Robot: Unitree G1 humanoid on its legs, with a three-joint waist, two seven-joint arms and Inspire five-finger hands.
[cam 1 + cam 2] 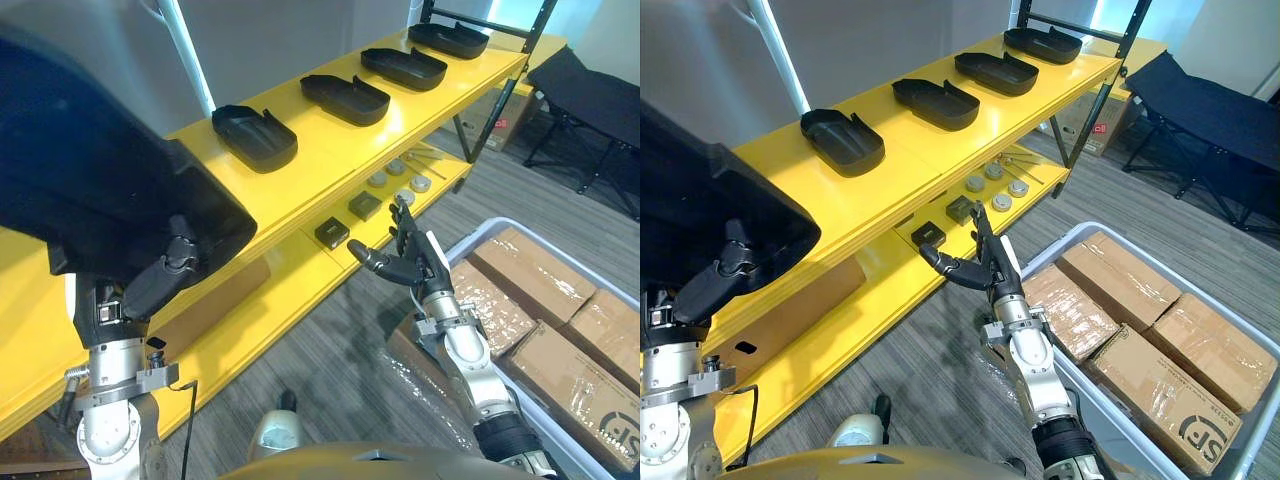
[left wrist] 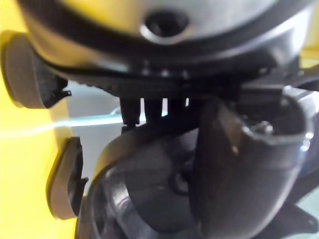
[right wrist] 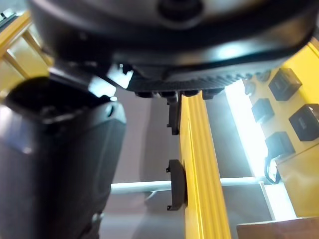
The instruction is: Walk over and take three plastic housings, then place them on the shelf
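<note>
plastic housing (image 1: pixel 90 170) in left hand (image 1: pixel 165 272)

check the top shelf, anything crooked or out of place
Nothing stands out. Four housings sit open side up in an even row on the top shelf; the left hand grips a fifth housing.

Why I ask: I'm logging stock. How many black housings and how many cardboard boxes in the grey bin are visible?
Black housings: 5 (4 on the yellow shelf, 1 in the left hand)
Cardboard boxes in the grey bin: 4
Total: 9
</note>
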